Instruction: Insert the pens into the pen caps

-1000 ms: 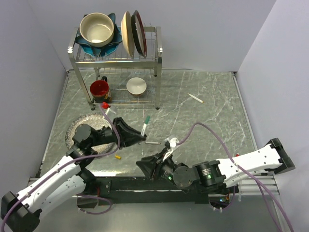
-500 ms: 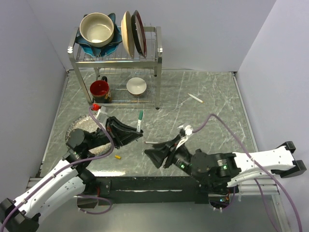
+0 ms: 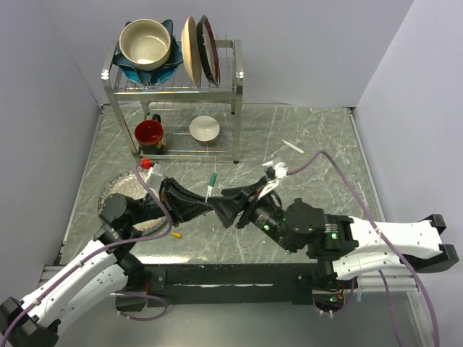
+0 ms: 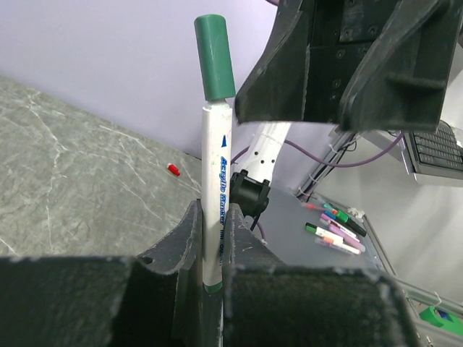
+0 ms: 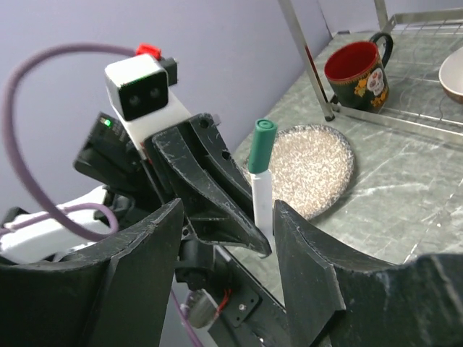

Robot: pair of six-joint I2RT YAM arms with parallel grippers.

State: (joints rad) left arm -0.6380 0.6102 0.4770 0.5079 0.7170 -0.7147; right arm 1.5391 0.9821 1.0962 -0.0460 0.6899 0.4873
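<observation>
My left gripper (image 3: 211,205) is shut on a white-barrelled pen (image 4: 215,181) that stands upright between its fingers. A green cap (image 4: 213,54) sits on the pen's upper end. My right gripper (image 3: 226,208) faces it, open, with one finger on either side of the left fingertips and the pen (image 5: 262,199); it touches neither. A second pen (image 3: 293,147) lies far right on the table. A yellow-orange cap (image 3: 175,234) lies near the left arm. A small red cap (image 4: 173,169) lies on the table behind.
A metal dish rack (image 3: 235,94) stands at the back left, with a red mug (image 3: 150,134) and a white bowl (image 3: 204,128) on its lower shelf. A speckled plate (image 3: 116,189) lies under the left arm. Walls close both sides.
My right gripper has swung up from the near edge to meet the left gripper and has opened wider. The left gripper shifted slightly with the pen. A pen on the table is now hidden.
</observation>
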